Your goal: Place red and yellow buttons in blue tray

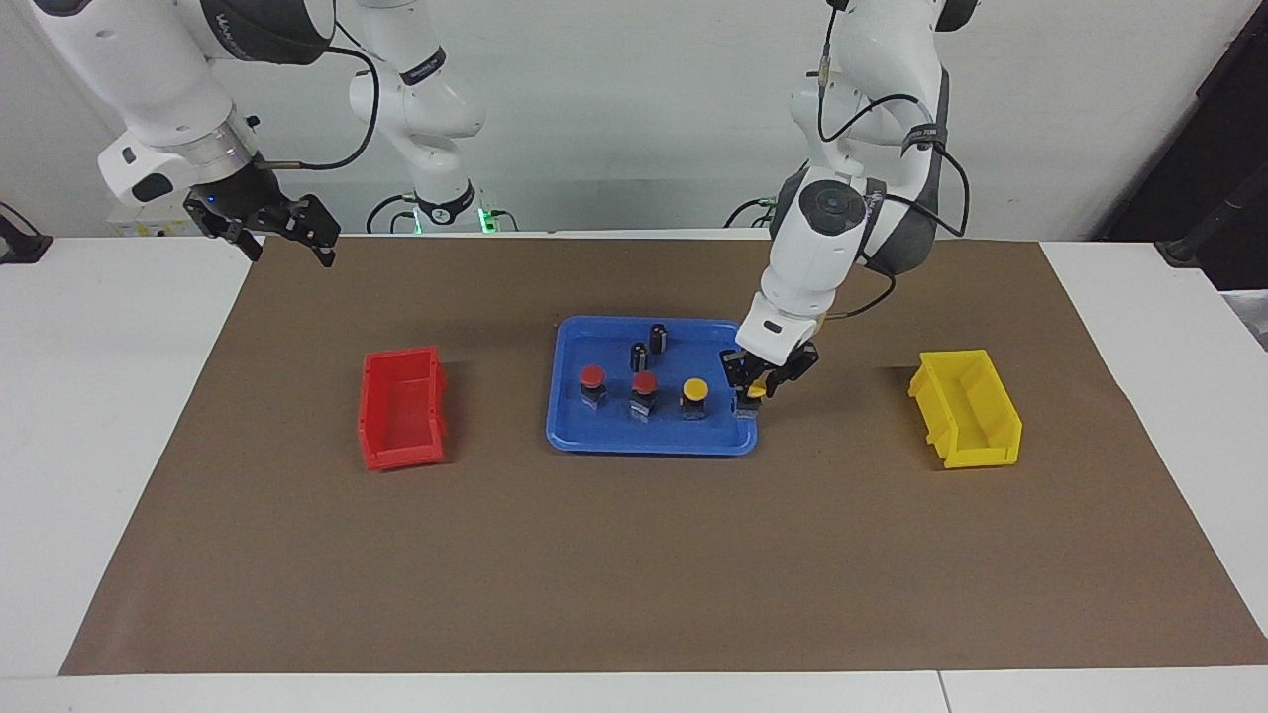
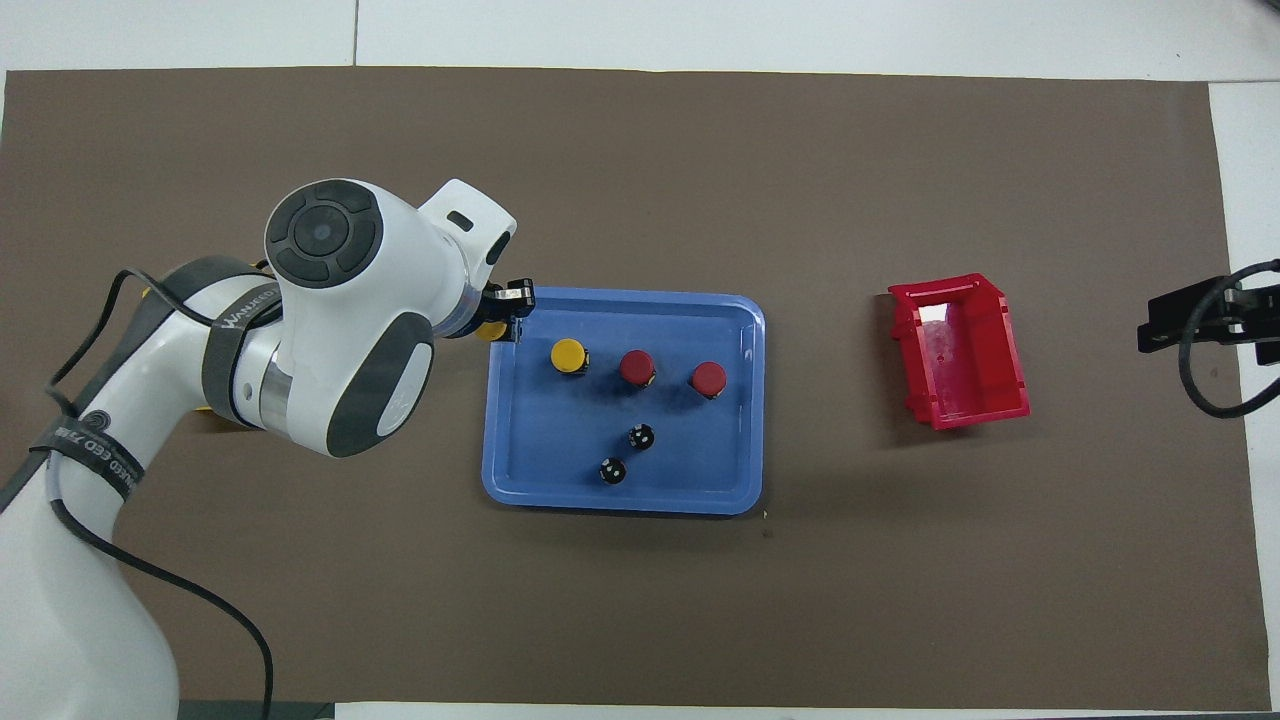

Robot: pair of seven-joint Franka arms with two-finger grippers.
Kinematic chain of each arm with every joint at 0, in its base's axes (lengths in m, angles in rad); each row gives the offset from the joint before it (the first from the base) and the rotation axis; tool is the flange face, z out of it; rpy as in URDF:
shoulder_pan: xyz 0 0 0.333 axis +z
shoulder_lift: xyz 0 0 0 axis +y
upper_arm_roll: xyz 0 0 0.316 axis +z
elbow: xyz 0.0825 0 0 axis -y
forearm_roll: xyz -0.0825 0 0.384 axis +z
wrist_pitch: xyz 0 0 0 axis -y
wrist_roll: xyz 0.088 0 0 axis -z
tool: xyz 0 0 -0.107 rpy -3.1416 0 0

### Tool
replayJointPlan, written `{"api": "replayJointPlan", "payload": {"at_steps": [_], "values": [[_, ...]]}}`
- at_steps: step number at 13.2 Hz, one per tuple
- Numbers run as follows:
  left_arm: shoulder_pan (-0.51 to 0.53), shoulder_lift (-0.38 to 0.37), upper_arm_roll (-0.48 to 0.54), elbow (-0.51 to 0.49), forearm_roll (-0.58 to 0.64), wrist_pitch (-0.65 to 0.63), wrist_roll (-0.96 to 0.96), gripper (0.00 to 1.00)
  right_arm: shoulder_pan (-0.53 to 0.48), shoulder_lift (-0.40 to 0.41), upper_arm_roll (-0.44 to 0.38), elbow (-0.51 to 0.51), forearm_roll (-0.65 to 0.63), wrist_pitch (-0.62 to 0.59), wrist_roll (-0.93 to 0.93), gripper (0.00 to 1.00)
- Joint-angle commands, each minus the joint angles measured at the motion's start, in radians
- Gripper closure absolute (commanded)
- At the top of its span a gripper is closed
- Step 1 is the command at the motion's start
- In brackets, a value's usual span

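Note:
The blue tray [image 1: 614, 436] lies mid-table and also shows in the overhead view [image 2: 700, 470]. In it stand two red buttons [image 1: 592, 381] [image 1: 644, 388] and one yellow button [image 1: 694, 394], in a row. My left gripper [image 1: 753, 399] is shut on the second yellow button [image 1: 757, 390]. It holds the button low over the tray's rim at the left arm's end; I cannot tell whether the button touches the tray. In the overhead view the left gripper [image 2: 503, 318] mostly hides this button [image 2: 490, 331]. My right gripper [image 1: 287, 228] waits open and empty, raised over the table's right-arm end.
Two small dark cylinders [image 1: 639, 355] [image 1: 658, 337] stand in the tray, nearer to the robots than the buttons. A red bin [image 1: 401, 406] sits toward the right arm's end. A yellow bin [image 1: 966, 406] sits toward the left arm's end.

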Motion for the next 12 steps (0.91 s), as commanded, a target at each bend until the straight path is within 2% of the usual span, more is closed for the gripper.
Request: {"api": "replayJointPlan", "payload": {"at_steps": [1,4,7,8,9,10,12], "values": [[-0.039,-0.003,0.017,-0.042,-0.023,0.036,-0.005,0.99,-0.009,-0.022,0.005,-0.03,-0.009,0.024,-0.022,0.0],[-0.064,-0.019,0.019,-0.122,-0.023,0.073,-0.007,0.98,-0.009,-0.022,0.005,-0.031,-0.009,0.024,-0.021,0.0],[-0.064,-0.019,0.02,-0.134,-0.023,0.078,-0.002,0.96,-0.009,-0.022,0.005,-0.03,-0.009,0.023,-0.015,0.0],[-0.058,-0.019,0.02,-0.134,-0.023,0.074,0.004,0.79,-0.009,-0.022,0.005,-0.031,-0.009,0.023,-0.015,0.0],[-0.055,-0.019,0.02,-0.132,-0.023,0.071,0.004,0.4,-0.009,-0.022,0.005,-0.03,-0.009,0.023,-0.015,0.0],[-0.053,-0.018,0.02,-0.125,-0.023,0.061,0.004,0.16,-0.009,-0.022,0.005,-0.03,-0.009,0.023,-0.015,0.0],[-0.052,-0.022,0.022,-0.12,-0.023,0.045,0.004,0.0,-0.009,-0.022,0.005,-0.03,-0.009,0.024,-0.016,0.0]]}}
